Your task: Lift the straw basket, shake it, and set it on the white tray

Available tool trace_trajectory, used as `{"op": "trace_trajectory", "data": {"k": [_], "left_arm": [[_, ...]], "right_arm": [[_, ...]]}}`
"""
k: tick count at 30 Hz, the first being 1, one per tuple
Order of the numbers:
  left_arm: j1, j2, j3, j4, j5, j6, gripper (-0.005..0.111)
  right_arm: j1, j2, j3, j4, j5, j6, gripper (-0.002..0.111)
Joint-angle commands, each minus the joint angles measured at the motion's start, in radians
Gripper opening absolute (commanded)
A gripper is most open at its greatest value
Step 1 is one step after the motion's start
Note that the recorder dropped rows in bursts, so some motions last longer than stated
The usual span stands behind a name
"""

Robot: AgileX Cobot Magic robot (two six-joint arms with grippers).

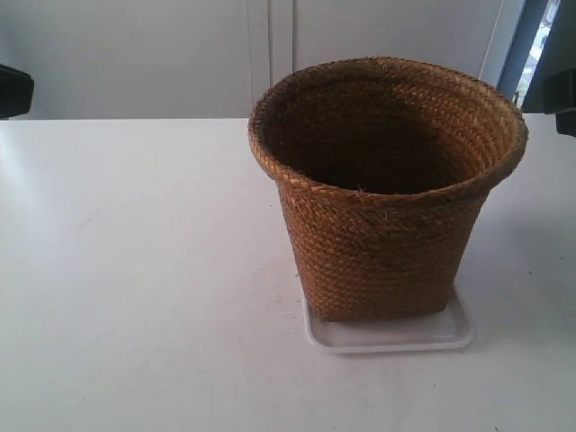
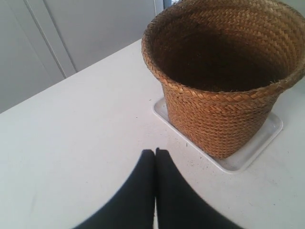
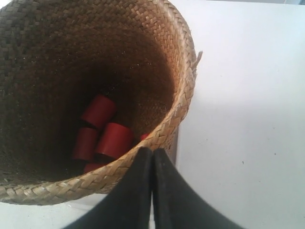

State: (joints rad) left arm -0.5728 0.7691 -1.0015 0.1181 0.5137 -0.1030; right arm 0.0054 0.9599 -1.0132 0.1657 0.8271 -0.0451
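1. Plainly upright on the white tray: the straw basket, base inside the tray's low rim, wide round mouth facing up.
2. Tray flat on the white table, a strip of its rim showing at the basket's front and along one side.
3. Down inside the basket, on its dark woven floor — several red cylinders, lying on their sides, bunched together and touching.
4. Left gripper: black fingers pressed together tip to tip, holding nothing, over bare table near a tray corner, apart from tray and basket alike.
5. Right gripper: fingers likewise pressed together and empty, seen against the basket's braided rim in its wrist view — touching the rim or not, cannot tell.
6. At both side edges of the exterior view, only dark arm parts, the left one well apart from the basket, the right one close beside its rim.
7. Behind the table, pale wall panels.
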Motion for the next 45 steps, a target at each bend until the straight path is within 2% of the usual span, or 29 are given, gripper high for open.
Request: {"op": "trace_trajectory", "data": {"k": [1, 4, 8, 14, 17, 20, 26, 36, 38, 41, 45], "left_arm": [[0.003, -0.014, 0.005, -0.005, 0.010, 0.013, 0.000], [0.031, -0.043, 0.016, -0.015, 0.043, 0.013, 0.000], [0.157, -0.084, 0.091, -0.058, 0.005, 0.013, 0.000], [0.330, -0.181, 0.352, -0.058, -0.260, 0.036, 0.000], [0.385, -0.258, 0.478, -0.058, -0.320, 0.036, 0.000], [0.410, -0.338, 0.590, -0.058, -0.350, 0.034, 0.000], [0.410, -0.504, 0.759, -0.058, -0.442, 0.052, 0.000], [0.410, -0.693, 0.902, -0.058, -0.417, 0.052, 0.000], [0.443, -0.725, 0.913, -0.058, -0.358, 0.050, 0.000], [0.544, -0.769, 0.942, -0.058, -0.334, 0.052, 0.000], [0.568, -0.769, 0.979, -0.063, -0.269, 0.015, 0.000]], "right_arm": [[-0.005, -0.004, 0.006, 0.002, 0.000, 0.005, 0.000], [-0.005, -0.004, 0.006, 0.002, 0.000, 0.005, 0.000], [-0.005, -0.004, 0.006, 0.000, 0.000, 0.005, 0.000], [-0.005, -0.004, 0.006, 0.000, -0.002, 0.005, 0.000], [-0.005, -0.004, 0.006, 0.000, -0.004, 0.005, 0.000], [-0.005, -0.004, 0.006, 0.000, -0.004, 0.005, 0.000], [-0.005, -0.004, 0.006, 0.000, -0.004, 0.005, 0.000], [-0.005, -0.004, 0.006, 0.000, -0.004, 0.005, 0.000], [-0.005, -0.004, 0.006, 0.000, -0.006, 0.005, 0.000], [-0.005, -0.004, 0.006, 0.000, -0.006, 0.005, 0.000], [-0.005, -0.004, 0.006, 0.000, -0.004, 0.005, 0.000]]}}
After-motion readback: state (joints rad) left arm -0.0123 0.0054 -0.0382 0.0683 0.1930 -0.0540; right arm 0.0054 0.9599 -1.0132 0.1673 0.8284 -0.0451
